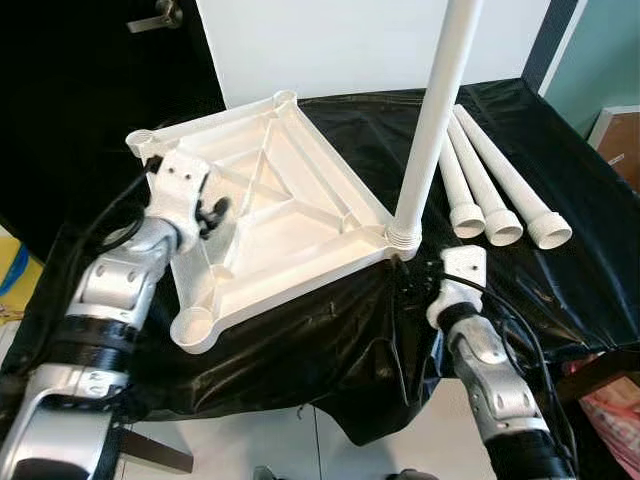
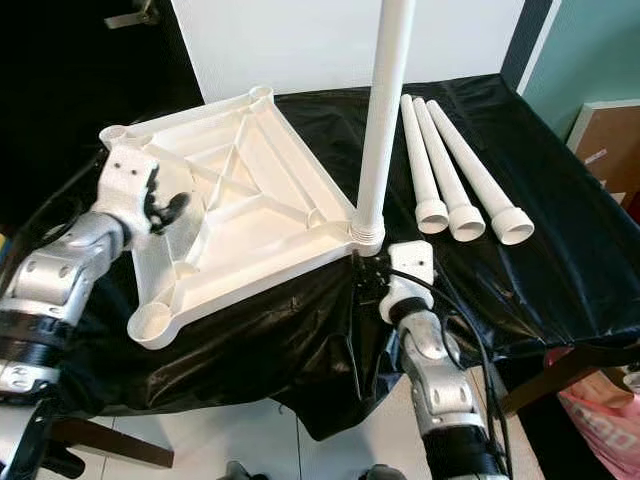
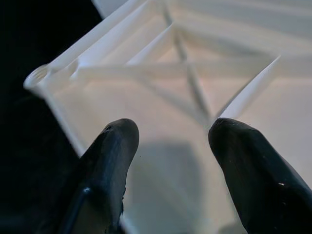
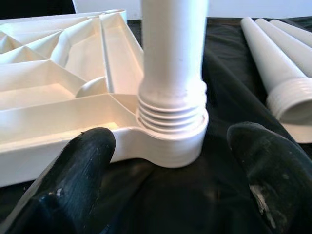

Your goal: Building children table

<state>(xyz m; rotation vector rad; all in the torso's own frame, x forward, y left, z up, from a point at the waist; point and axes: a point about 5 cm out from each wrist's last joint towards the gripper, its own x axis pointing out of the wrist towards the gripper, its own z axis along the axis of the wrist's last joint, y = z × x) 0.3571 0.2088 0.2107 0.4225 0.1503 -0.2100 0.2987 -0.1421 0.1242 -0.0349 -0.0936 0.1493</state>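
Right gripper (image 4: 168, 170) hangs spread wide just short of the upright leg (image 1: 436, 110), which is screwed into the near corner socket of the upturned tabletop (image 1: 270, 215), touching nothing. Left gripper (image 3: 170, 146), fingers also apart, sits over the tabletop's ribbed underside. Three loose legs (image 1: 490, 185) lie beside it on black sheeting (image 1: 350, 330). No writing is legible.

Left gripper (image 3: 173, 141) and right gripper (image 4: 168, 161) extended forward, fingers spread apart.
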